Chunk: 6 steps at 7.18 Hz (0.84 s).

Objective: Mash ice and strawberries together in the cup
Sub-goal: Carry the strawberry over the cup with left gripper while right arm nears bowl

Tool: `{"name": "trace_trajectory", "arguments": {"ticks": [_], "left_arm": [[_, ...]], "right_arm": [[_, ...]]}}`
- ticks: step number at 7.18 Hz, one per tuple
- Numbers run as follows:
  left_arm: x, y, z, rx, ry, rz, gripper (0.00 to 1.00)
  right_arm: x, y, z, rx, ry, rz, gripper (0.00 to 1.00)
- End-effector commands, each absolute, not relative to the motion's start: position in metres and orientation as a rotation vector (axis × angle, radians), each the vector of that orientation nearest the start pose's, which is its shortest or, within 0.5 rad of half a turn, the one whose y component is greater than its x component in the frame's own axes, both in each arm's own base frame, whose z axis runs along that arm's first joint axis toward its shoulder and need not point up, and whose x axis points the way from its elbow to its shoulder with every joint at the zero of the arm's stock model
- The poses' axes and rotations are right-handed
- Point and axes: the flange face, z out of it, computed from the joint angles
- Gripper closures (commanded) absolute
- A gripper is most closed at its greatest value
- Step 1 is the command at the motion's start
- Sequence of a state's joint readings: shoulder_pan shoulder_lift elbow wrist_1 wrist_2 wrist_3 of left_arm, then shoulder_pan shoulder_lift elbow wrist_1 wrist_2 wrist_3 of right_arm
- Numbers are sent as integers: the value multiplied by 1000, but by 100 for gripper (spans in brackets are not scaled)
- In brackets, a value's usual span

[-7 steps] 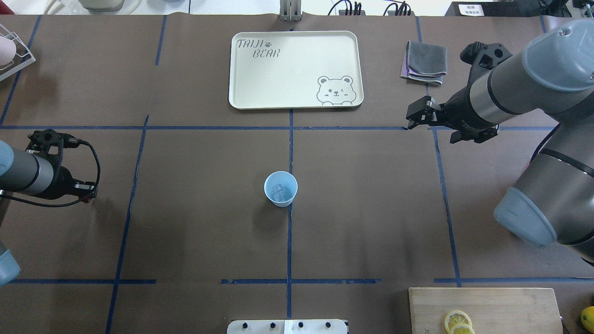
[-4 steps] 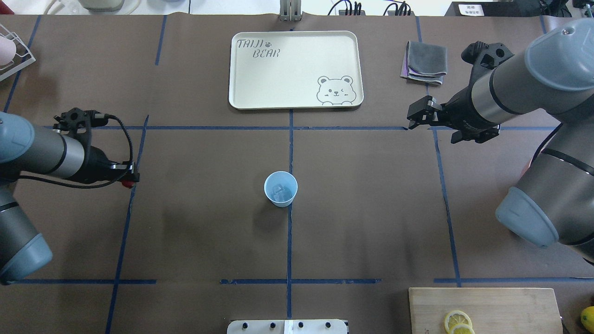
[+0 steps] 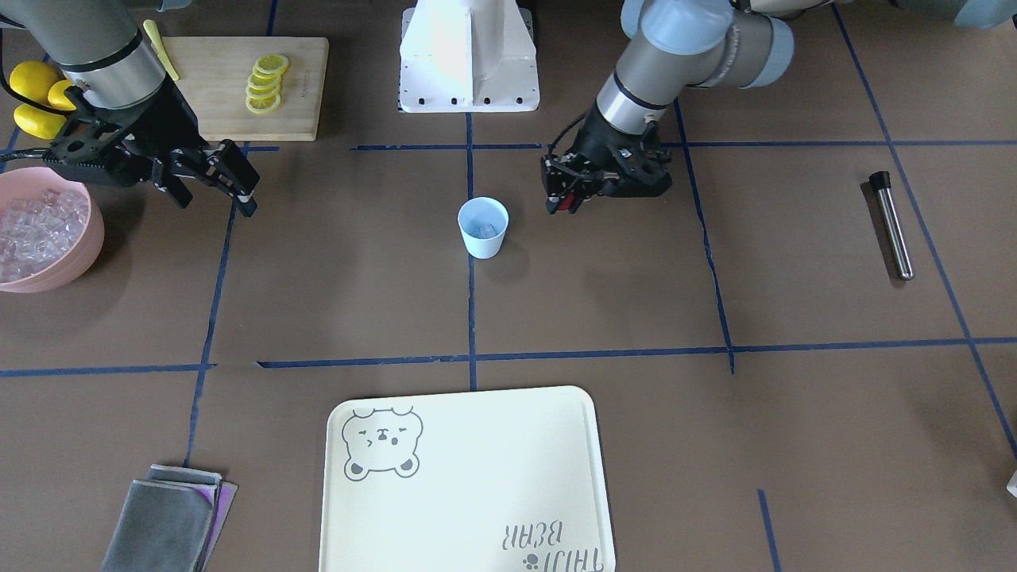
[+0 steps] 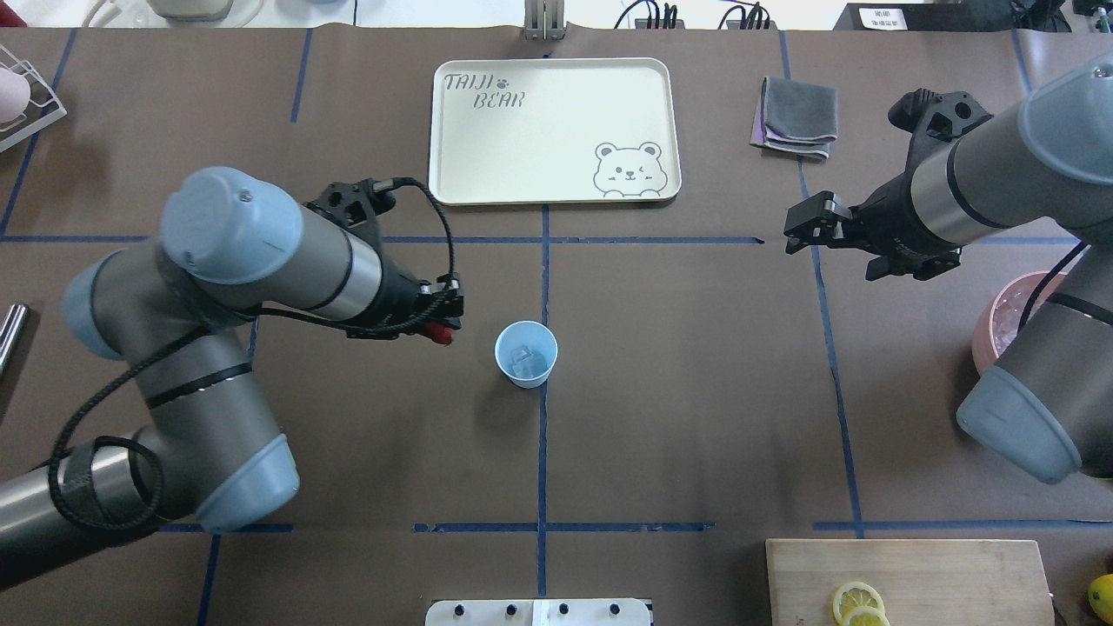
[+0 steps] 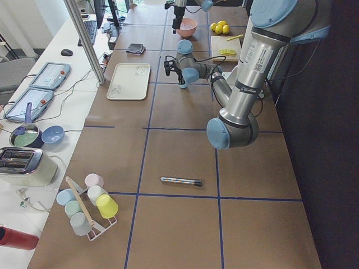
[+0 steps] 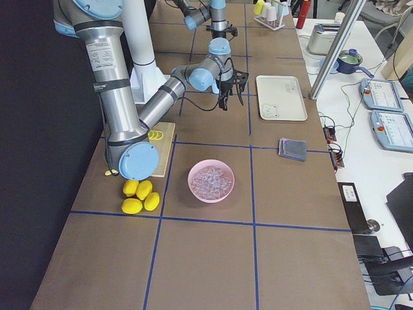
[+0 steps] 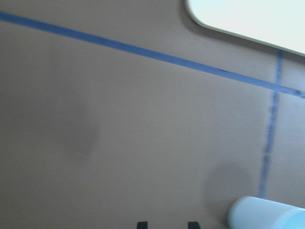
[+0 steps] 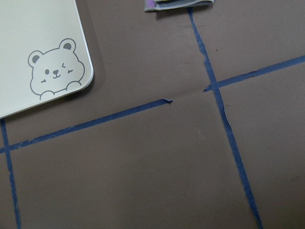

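One strawberry point(image 4: 440, 332) pinched, not yet over the cup point(image 4: 526, 353)

Overhead view, left of centre: left gripper point(image 4: 445, 322) pressed onto the small dark-red berry, near the cup's left side.
Centre: cup upright on the table, ice point(image 4: 523, 357) inside.
Right of frame: right gripper point(image 4: 798, 228) with jaws spread, holding nothing, well apart from the cup.

Step judged: loading the berry.
To do it well:
- centre the fingertips over the mouth;
- stay above the rim so the light cup isn't knocked;
- release low, so the berry lands on the ice and doesn't bounce out.
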<state>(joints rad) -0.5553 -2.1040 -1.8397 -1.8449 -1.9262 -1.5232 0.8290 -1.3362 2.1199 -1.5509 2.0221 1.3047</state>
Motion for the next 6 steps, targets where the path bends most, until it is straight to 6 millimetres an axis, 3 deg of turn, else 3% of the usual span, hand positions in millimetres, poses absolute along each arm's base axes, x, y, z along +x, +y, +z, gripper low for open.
{"name": "trace_trajectory", "arguments": {"ticks": [1,4,5,6], "left_arm": [[520,-400,178,47,1102,-286,100],[531,-403,177,49,1097,-280,94],[536,-406,174,51,1095,-280,79],[542,-410,171,54,1092,-283,39]], "right_arm": [[-275,-434,294,43,-894,344,0],[-273,-432,303,48,-879,321,0],[-273,-432,304,46,-878,320,0],[-273,-431,305,46,-878,320,0]]}}
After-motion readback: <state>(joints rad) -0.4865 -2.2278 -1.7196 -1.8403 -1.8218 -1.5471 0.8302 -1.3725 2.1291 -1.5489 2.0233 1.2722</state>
